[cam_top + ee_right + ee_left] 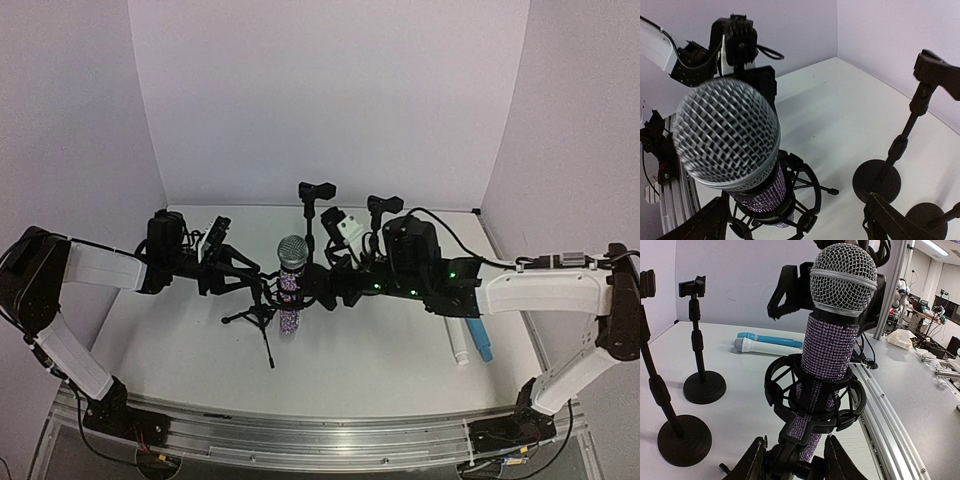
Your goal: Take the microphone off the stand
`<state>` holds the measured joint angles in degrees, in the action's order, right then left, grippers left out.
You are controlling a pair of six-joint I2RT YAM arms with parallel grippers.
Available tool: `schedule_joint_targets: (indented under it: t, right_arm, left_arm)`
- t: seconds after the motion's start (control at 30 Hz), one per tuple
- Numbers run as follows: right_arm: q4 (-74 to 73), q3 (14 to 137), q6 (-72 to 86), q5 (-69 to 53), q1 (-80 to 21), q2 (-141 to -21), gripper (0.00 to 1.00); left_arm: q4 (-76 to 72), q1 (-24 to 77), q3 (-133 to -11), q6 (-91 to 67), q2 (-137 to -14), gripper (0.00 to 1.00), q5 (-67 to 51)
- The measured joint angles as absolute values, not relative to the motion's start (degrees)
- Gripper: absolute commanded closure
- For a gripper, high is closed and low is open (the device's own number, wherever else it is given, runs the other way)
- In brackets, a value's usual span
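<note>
Glittering purple microphone (832,350) (silver mesh head) in stand (775,390); left fingers (752,462) clamped on stand, right fingers (890,220) wide.

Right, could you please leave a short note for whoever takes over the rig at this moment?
Left gripper: shut on the stand, just below its cradle.
Right gripper: open, still moving in toward the microphone, not gripping.
Microphone: upright, seated in the cradle.
Done: stand steadied.
Left: close on the microphone and lift it out.
</note>
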<state>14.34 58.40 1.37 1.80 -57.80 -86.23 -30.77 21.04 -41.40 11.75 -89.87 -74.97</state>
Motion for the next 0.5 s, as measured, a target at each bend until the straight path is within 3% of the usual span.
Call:
schedule_joint_targets:
  t: [0.27,0.43,0.5]
  right_arm:
    - [18.1,60.8,-0.5,-2.4,-57.9,-91.1,0.2]
    - [21.9,62.8,-0.6,-4.0,-58.0,-92.4,0.36]
    - [22.9,63.3,-0.6,-4.6,-58.0,-93.2,0.38]
  left_arm:
    - [-33.1,21.2,-39.9,10.2,-89.0,1.0,-73.2]
    - [-33.5,21.3,-39.7,10.0,-88.9,1.0,-72.9]
    - [-33.7,21.3,-39.6,9.9,-88.9,1.0,-72.9]
